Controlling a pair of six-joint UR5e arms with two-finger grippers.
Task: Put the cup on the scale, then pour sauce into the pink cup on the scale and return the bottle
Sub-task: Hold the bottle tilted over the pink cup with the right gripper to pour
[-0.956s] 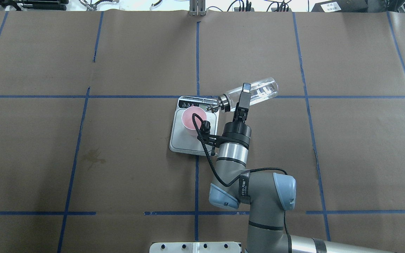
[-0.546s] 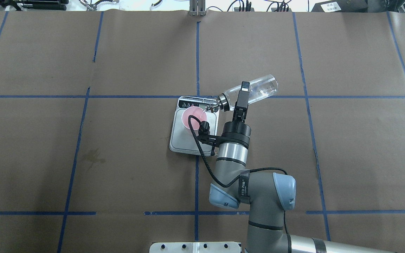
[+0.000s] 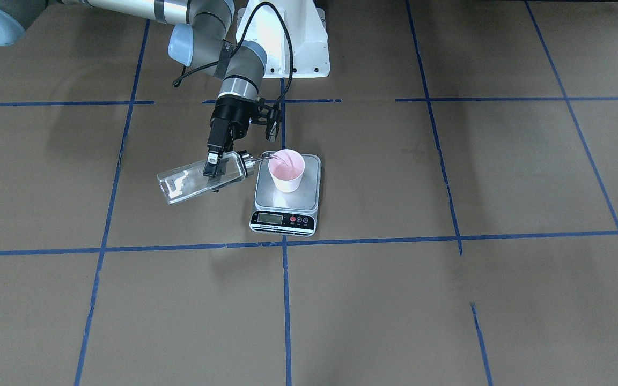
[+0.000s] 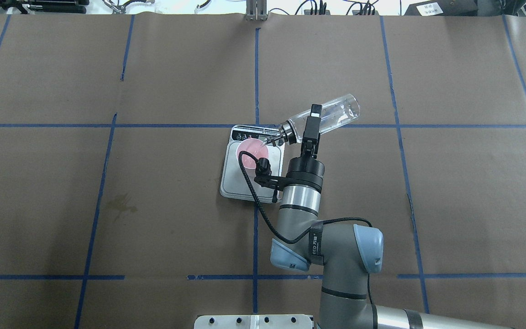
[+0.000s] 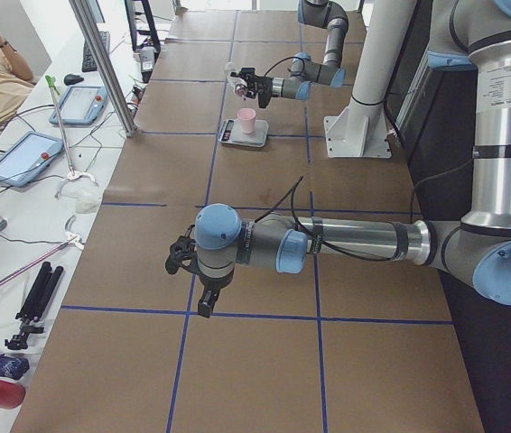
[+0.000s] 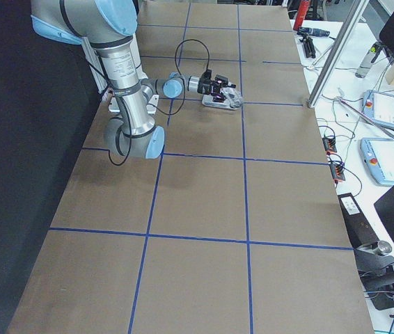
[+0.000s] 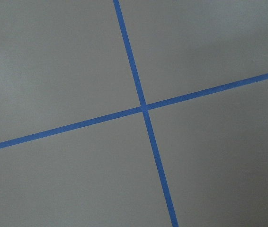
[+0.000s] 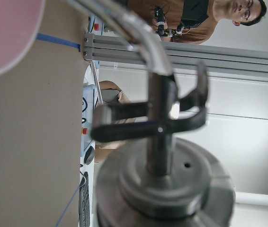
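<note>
The pink cup (image 3: 286,170) stands upright on the silver platform of the scale (image 3: 309,199). My right gripper (image 3: 213,163) is shut on the clear glass bottle (image 3: 191,179) and holds it tilted, neck down. Its silver pourer cap (image 3: 247,161) reaches to the cup's rim. Clear sauce (image 3: 177,185) lies in the bottle. In the overhead view the gripper (image 4: 313,122) clamps the bottle (image 4: 338,114) right of the cup (image 4: 249,147) and the scale (image 4: 238,183). The right wrist view shows the cap (image 8: 165,184) and the cup's edge (image 8: 6,33). My left gripper (image 5: 194,271) hangs far away, empty; I cannot tell how far it is open.
Brown paper with blue tape lines (image 4: 256,68) covers the table. The left wrist view shows only paper and a tape cross (image 7: 143,108). The robot's white base (image 3: 293,48) stands behind the scale. Tablets and tools (image 5: 25,153) lie on the operators' side bench.
My right gripper has barely moved with the bottle; the spout is still at the cup's rim. The wrist cable now loops a little further left over the cup in the overhead view.
</note>
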